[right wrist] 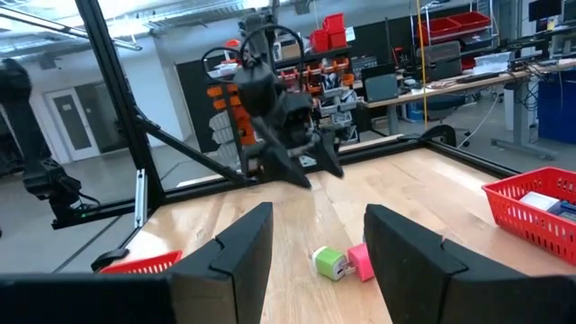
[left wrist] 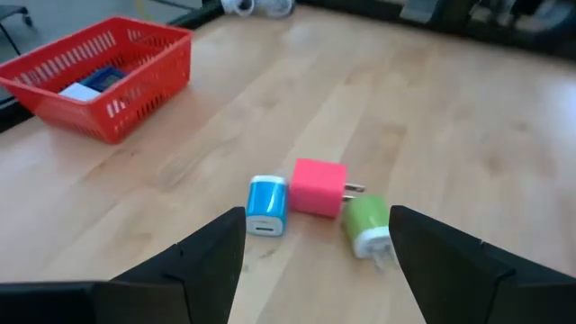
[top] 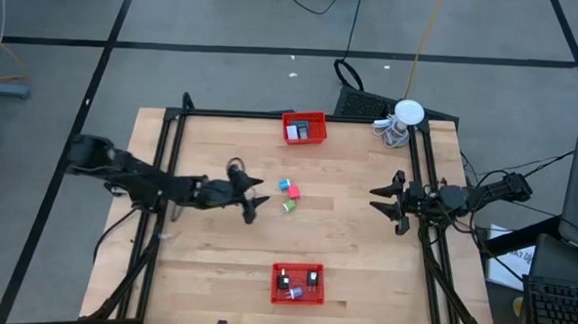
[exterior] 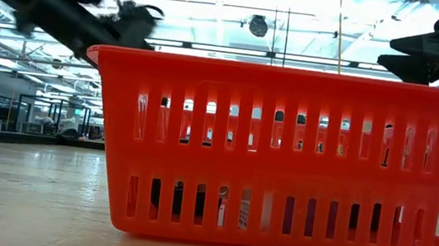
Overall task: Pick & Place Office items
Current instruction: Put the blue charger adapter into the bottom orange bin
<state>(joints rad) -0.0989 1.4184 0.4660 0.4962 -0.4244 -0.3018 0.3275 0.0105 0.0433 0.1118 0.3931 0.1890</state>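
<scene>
Three small plug-shaped office items lie on the wooden table near its middle: a blue one [left wrist: 267,204], a pink one [left wrist: 319,187] and a green one [left wrist: 366,225], also seen as blue [top: 283,184], pink [top: 293,192] and green [top: 289,206]. My left gripper [top: 254,199] hovers open just to their left, slanting down toward them, and touches none; in its wrist view the open fingers [left wrist: 216,256] frame the three items. My right gripper [top: 389,202] waits open at the table's right side, with nothing between its fingers [right wrist: 241,247].
A red mesh basket [top: 304,128] with a white and blue item stands at the far edge. A second red basket [top: 296,283] with several small items stands at the near edge and fills the low view [exterior: 282,155]. A white round object with cable [top: 404,116] sits at the far right corner.
</scene>
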